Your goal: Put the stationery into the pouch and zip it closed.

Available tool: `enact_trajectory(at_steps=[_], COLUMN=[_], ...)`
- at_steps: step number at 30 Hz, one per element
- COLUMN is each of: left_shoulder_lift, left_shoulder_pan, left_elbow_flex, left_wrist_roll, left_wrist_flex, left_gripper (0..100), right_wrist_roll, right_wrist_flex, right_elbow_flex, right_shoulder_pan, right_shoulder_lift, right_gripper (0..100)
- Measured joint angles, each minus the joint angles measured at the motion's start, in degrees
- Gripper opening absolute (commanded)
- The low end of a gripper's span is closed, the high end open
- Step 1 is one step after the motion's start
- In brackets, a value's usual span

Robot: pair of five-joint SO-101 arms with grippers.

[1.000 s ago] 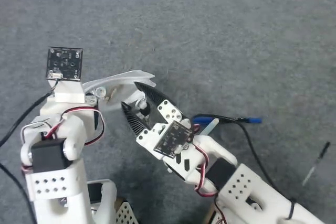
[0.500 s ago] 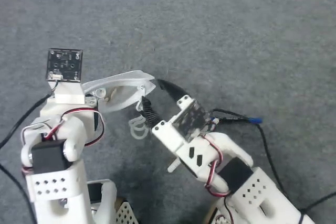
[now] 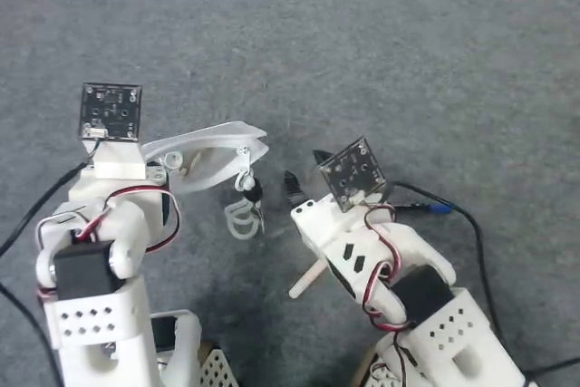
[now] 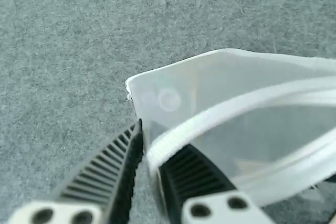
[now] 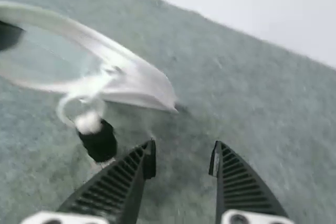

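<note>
The translucent white pouch (image 3: 210, 153) is held off the grey mat by its corner, with my left gripper (image 4: 148, 142) shut on the edge beside the white zipper track (image 4: 210, 119). In the high view my left gripper (image 3: 170, 165) is at the pouch's near end. The zipper pull (image 3: 243, 215), a white loop with a black tab (image 5: 100, 141), hangs at the pouch's other end. My right gripper (image 3: 305, 175) stands open just right of the pull with nothing between its fingers (image 5: 182, 158). A blue pen (image 3: 437, 208) lies behind the right arm, partly hidden.
A pale stick-like item (image 3: 306, 278) lies on the mat beside the right gripper. A black cable (image 3: 471, 233) runs past the pen. The grey mat (image 3: 408, 70) stretches open toward the far wall.
My right gripper has drawn back to the right, away from the pouch and the zipper pull it stood around. The pull now hangs free. The left arm has kept still.
</note>
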Motion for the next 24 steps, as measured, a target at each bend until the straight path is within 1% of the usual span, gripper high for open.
enact_trajectory(at_steps=[6,11,14,22,24], left_shoulder_lift=[0.00,0.09,0.09,0.09,0.09], left_shoulder_pan=[0.00,0.00,0.00,0.00,0.00], left_elbow_flex=[0.00,0.00,0.00,0.00,0.00], left_wrist_roll=[0.00,0.00,0.00,0.00,0.00], left_wrist_flex=[-0.09,-0.09,-0.09,-0.09,-0.09], left_gripper=[1,1,1,1,1], right_wrist_roll=[-2.90,-3.16,-4.75,-6.77,-8.44], right_wrist_flex=[5.10,8.09,10.37,12.31,12.66], right_elbow_flex=[0.00,-0.09,-0.09,-0.09,-0.18], right_shoulder_pan=[0.88,0.88,0.88,6.77,7.65], right_shoulder_lift=[0.00,0.00,0.00,0.26,2.81], right_gripper=[17.7,17.7,17.7,17.7,17.7])
